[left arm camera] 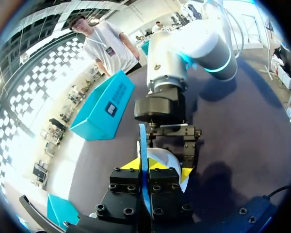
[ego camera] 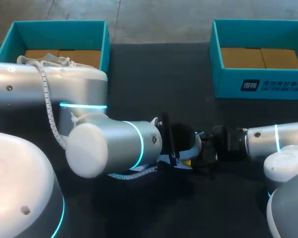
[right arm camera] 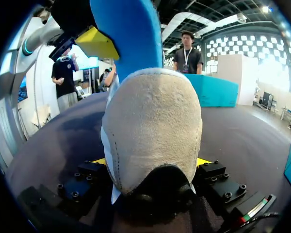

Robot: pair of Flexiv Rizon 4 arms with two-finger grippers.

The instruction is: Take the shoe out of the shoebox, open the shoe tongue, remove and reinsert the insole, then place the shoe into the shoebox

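Currently your right claw (right arm camera: 150, 164) is clamped on the shoe (right arm camera: 153, 126). Its yellow fingertips (right arm camera: 202, 161) press against the pale suede end from both sides, and that end faces the right wrist camera. The shoe sits over the near middle of the dark table (ego camera: 159, 84), between your two arms; you cannot tell whether it touches the surface.

Your left claw (left arm camera: 155, 167) comes in from the left and meets the shoe head-on. Its fingers are drawn narrow on the blue insole (right arm camera: 128, 34), which stands up out of the shoe. In the left wrist view the insole shows edge-on between the fingers.

Well apart from the claws, the far-left shoebox (ego camera: 103, 44) holds a second shoe (ego camera: 47, 62), white with laces. The far-right shoebox (ego camera: 258, 84) shows only its cardboard floor.
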